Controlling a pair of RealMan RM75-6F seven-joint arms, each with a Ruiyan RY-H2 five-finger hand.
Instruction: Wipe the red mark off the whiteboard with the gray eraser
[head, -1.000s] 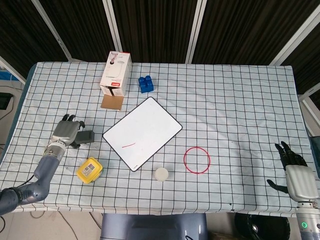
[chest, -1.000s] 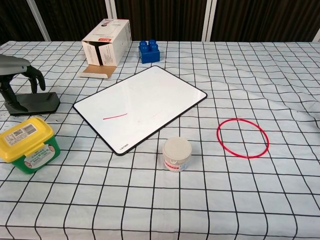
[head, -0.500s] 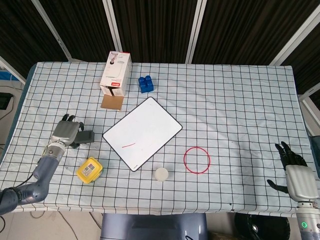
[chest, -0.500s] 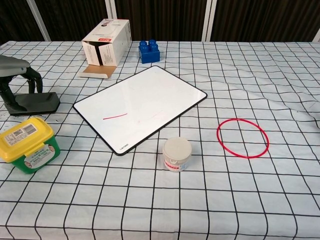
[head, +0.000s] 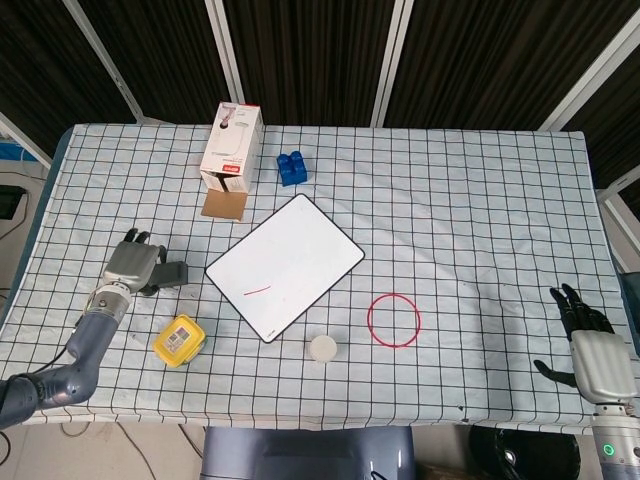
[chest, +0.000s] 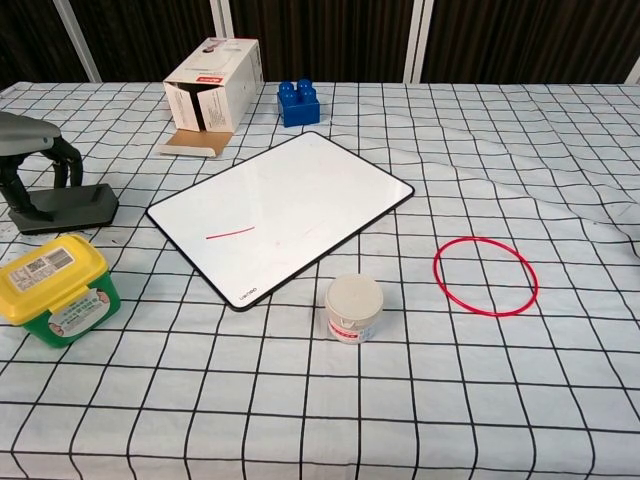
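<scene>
At the table's left edge, the left hand (chest: 25, 150) arches over the gray eraser (chest: 70, 208), fingers touching it.

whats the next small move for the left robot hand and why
Probably close the left robot hand firmly on the gray eraser and lift it. Its fingers arch over the eraser, which lies flat on the table, while the red mark on the whiteboard remains unwiped.

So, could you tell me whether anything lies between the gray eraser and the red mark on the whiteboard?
Nothing visible does. The gray eraser sits under the left hand, and only bare checkered cloth separates it from the whiteboard and its red mark. The yellow-lidded tub sits nearer the camera, off that line.
</scene>
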